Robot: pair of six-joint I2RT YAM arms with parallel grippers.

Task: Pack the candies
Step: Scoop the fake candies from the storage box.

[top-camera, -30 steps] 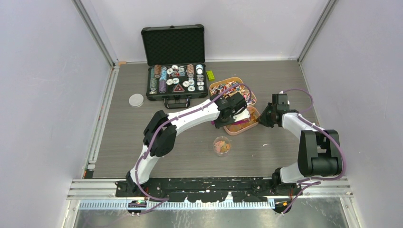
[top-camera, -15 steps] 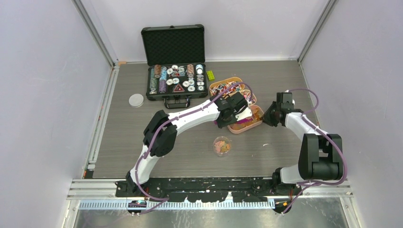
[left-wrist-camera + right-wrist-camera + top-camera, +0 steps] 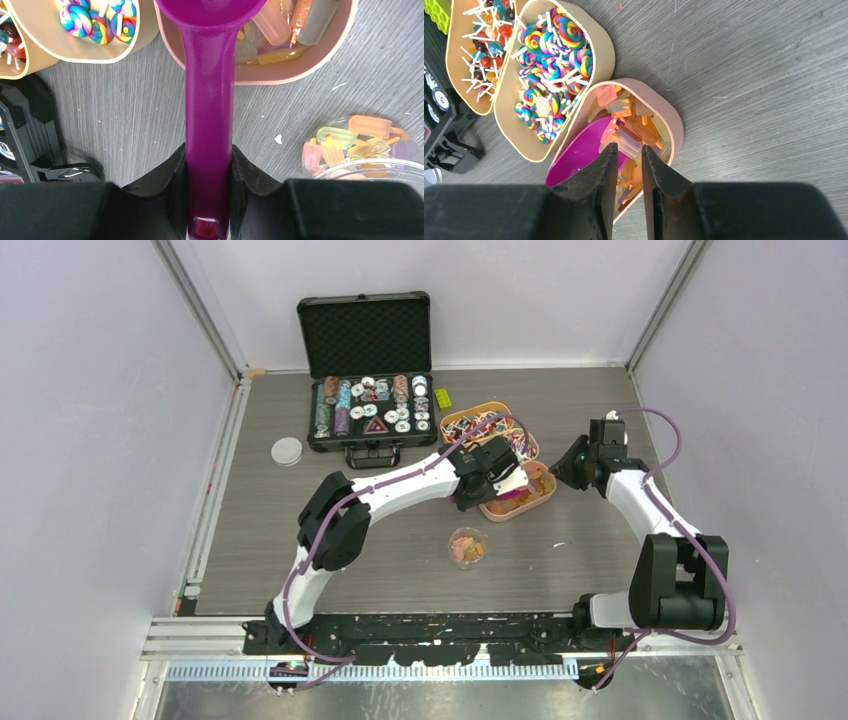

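The candies (image 3: 280, 25) are small popsicle-shaped sweets in orange, pink and yellow, lying in a pink tray (image 3: 280, 75). My left gripper (image 3: 207, 155) is shut on the handle of the magenta scoop (image 3: 207, 100), whose bowl sits in that tray. In the top view the left gripper (image 3: 510, 487) is at the tray's (image 3: 500, 517) near-left side. More such candies fill a clear cup (image 3: 467, 546) in front, also in the left wrist view (image 3: 350, 140). My right gripper (image 3: 629, 147) is narrowly open and empty, just right of the tray (image 3: 674, 120), apart from it (image 3: 562, 466).
Two tan trays of lollipops (image 3: 554, 75) (image 3: 474, 50) sit beyond the pink tray, the nearer one touching it. An open black case of poker chips (image 3: 370, 410) stands at the back, with a yellow-green block (image 3: 442, 397) beside it. A white round lid (image 3: 287, 450) lies at the left.
My right gripper has drawn back to the right and away from the pink tray. The left gripper with the scoop has shifted slightly right, and the tray with it.
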